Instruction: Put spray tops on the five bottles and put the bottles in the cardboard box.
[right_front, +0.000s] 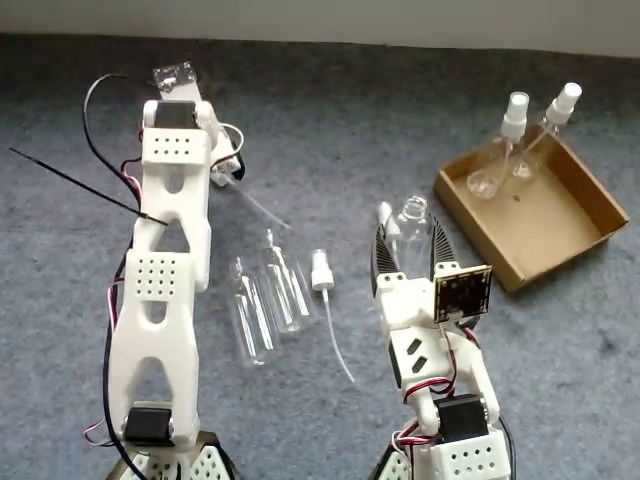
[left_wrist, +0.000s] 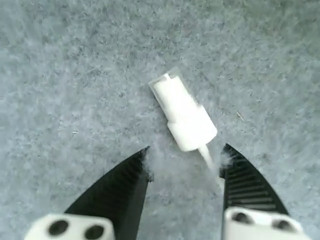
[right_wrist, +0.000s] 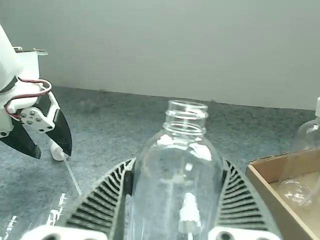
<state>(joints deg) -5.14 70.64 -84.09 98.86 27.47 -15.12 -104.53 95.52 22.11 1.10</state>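
Left wrist view: left fingers (left_wrist: 125, 185) open around the tube of a spray top (left_wrist: 185, 117) lying on the bench (left_wrist: 60, 75). Right fingers (right_wrist: 107, 200) grip an upright uncapped bottle (right_wrist: 186, 130). Two capped bottles (right_front: 510, 140) lean in the box (right_front: 560, 235).

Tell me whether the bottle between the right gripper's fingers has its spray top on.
Off. The bottle stands upright with a bare, open threaded neck.
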